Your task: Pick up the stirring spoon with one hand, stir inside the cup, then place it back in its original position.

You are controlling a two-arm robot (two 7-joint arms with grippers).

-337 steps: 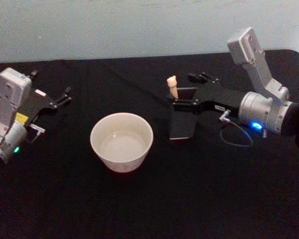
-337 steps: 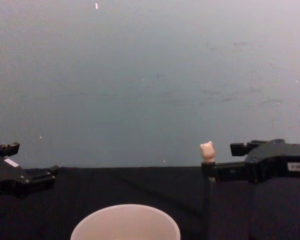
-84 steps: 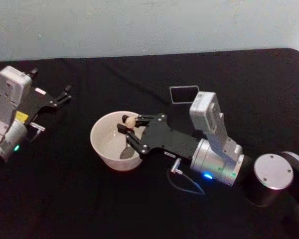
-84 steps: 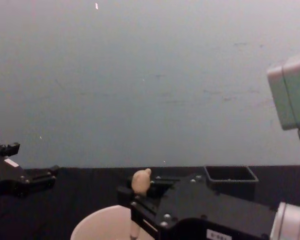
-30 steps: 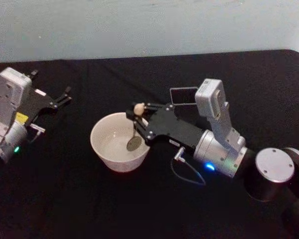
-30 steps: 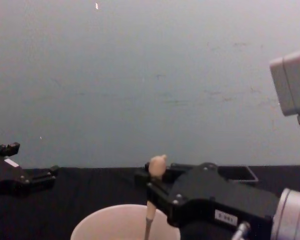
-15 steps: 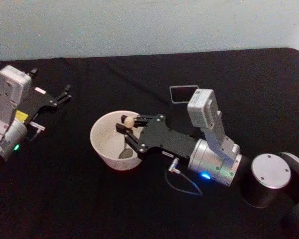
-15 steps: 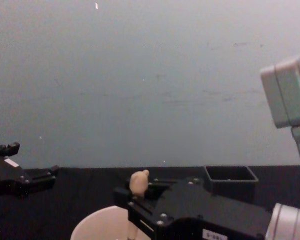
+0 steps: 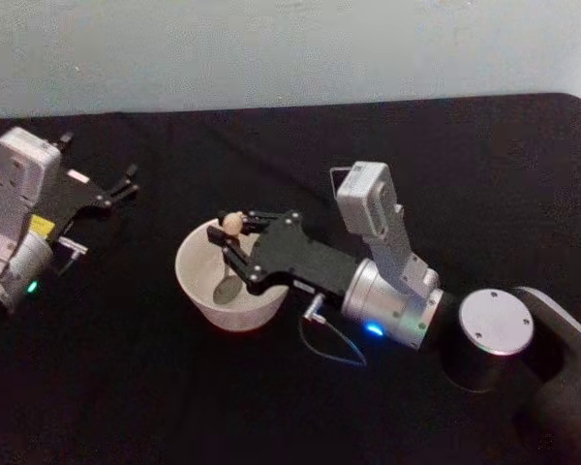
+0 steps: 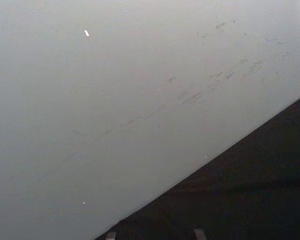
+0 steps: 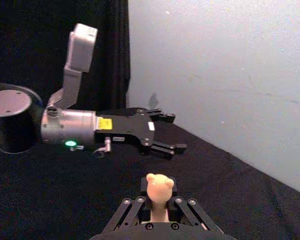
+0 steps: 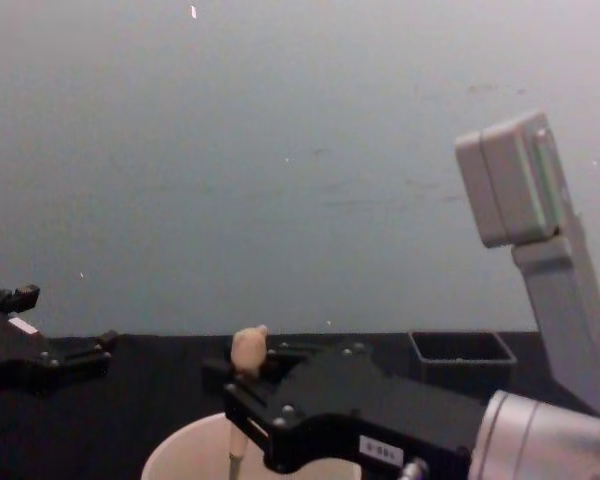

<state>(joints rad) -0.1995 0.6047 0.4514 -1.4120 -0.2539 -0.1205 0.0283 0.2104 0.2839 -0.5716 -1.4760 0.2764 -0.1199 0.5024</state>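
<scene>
At the middle of the black worktop (image 9: 126, 387): wide round cream cup (image 9: 218, 310); right gripper (image 9: 229, 247) clamped on beige-handled stirring spoon (image 9: 231, 222) with animal-head knob, its metal bowl inside the cup. Left gripper (image 9: 132, 181) spread, near left edge.

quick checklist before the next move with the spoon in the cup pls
1. Right gripper shut on spoon, just under the knob: ok
2. Spoon bowl inside cup: ok
3. Cup upright, not tipped: ok
4. Holder upright behind the right arm, top open for the return: ok
5. Left gripper parked at the left, apart from the cup: ok
6. Liquid in the cup: cannot tell
</scene>
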